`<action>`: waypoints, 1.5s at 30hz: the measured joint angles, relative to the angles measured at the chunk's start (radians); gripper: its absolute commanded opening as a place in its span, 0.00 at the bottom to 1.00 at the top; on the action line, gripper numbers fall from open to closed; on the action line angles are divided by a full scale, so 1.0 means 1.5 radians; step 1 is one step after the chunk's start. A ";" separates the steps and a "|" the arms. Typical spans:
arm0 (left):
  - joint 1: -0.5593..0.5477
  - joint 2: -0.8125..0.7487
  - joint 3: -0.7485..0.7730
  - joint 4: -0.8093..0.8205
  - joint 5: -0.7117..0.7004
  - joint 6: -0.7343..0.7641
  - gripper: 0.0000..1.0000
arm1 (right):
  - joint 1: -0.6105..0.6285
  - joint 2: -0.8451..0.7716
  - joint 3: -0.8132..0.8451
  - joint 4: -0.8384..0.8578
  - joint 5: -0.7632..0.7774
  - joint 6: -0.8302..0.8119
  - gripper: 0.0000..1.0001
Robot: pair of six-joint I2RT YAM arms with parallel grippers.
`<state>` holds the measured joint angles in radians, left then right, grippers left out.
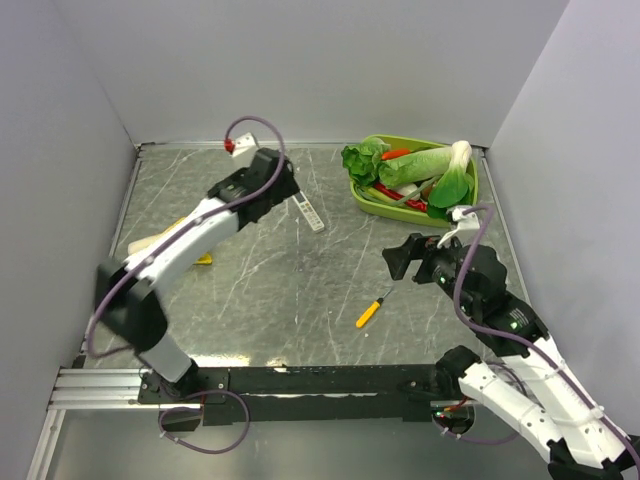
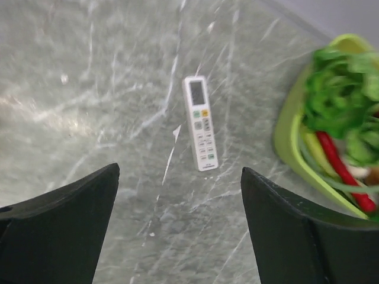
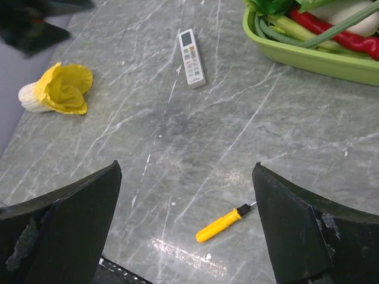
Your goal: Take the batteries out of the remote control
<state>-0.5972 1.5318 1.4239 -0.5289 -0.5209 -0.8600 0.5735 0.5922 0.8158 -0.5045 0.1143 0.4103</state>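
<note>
The white remote control (image 1: 310, 213) lies flat on the grey marble table with its buttons up; it also shows in the left wrist view (image 2: 200, 123) and the right wrist view (image 3: 191, 58). Its back is hidden and no batteries show. My left gripper (image 1: 280, 192) is open and empty, hovering just left of the remote, which lies ahead of its fingertips (image 2: 180, 171). My right gripper (image 1: 397, 263) is open and empty, above the table right of centre, with a yellow-handled screwdriver (image 3: 225, 223) on the table below.
The screwdriver (image 1: 370, 312) lies near the table's middle front. A green tray (image 1: 470, 195) of vegetables stands at the back right, and shows in the wrist views (image 2: 284, 142) (image 3: 308, 59). A yellow cabbage piece (image 3: 56, 89) lies at the left, partly under the left arm (image 1: 202, 258).
</note>
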 measured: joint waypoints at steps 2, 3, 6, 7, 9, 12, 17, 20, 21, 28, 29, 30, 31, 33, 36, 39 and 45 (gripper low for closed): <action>0.002 0.085 0.052 -0.038 0.001 -0.051 0.88 | 0.000 -0.012 0.000 -0.009 -0.001 0.000 1.00; 0.003 0.132 0.089 -0.056 0.001 -0.070 0.88 | 0.000 -0.018 0.000 -0.013 -0.001 0.000 1.00; 0.006 0.263 0.205 -0.114 -0.003 -0.108 0.86 | 0.000 -0.037 -0.003 -0.022 -0.006 0.001 1.00; 0.006 0.305 0.251 -0.132 -0.003 -0.120 0.86 | 0.000 -0.043 -0.004 -0.025 -0.010 0.001 1.00; 0.006 0.374 0.321 -0.159 -0.009 -0.136 0.85 | 0.000 -0.051 -0.008 -0.027 -0.019 0.004 1.00; 0.006 0.441 0.387 -0.186 -0.018 -0.146 0.84 | 0.000 -0.056 -0.013 -0.034 -0.030 0.006 1.00; 0.006 0.493 0.416 -0.196 -0.018 -0.149 0.84 | 0.000 -0.055 -0.012 -0.049 -0.040 0.008 1.00; 0.006 0.512 0.420 -0.195 -0.018 -0.151 0.85 | 0.000 -0.055 -0.010 -0.061 -0.043 0.008 1.00; 0.006 0.520 0.422 -0.194 -0.018 -0.151 0.85 | 0.000 -0.055 -0.010 -0.064 -0.044 0.008 1.00; 0.006 0.561 0.425 -0.163 -0.012 -0.143 0.88 | 0.000 -0.061 -0.010 -0.069 -0.055 0.008 1.00; 0.006 0.564 0.425 -0.155 -0.010 -0.139 0.88 | 0.000 -0.062 -0.010 -0.069 -0.057 0.008 1.00; 0.006 0.567 0.425 -0.148 -0.009 -0.135 0.88 | 0.000 -0.063 -0.010 -0.069 -0.060 0.008 1.00; 0.006 0.569 0.425 -0.142 -0.007 -0.133 0.88 | 0.000 -0.064 -0.010 -0.069 -0.062 0.008 1.00; 0.006 0.571 0.425 -0.134 -0.004 -0.131 0.87 | 0.000 -0.064 -0.010 -0.069 -0.065 0.008 1.00; 0.006 0.574 0.426 -0.129 -0.004 -0.131 0.83 | 0.000 -0.064 -0.010 -0.069 -0.068 0.008 1.00; 0.006 0.587 0.437 -0.130 -0.004 -0.134 0.79 | 0.000 -0.064 -0.010 -0.069 -0.069 0.008 1.00; 0.006 0.600 0.438 -0.133 -0.002 -0.128 0.65 | 0.000 -0.068 -0.010 -0.071 -0.070 0.008 1.00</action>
<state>-0.5888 2.4325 2.0811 -0.7288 -0.5232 -1.0519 0.5735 0.4904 0.8001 -0.6113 0.0097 0.4217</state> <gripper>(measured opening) 0.752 0.997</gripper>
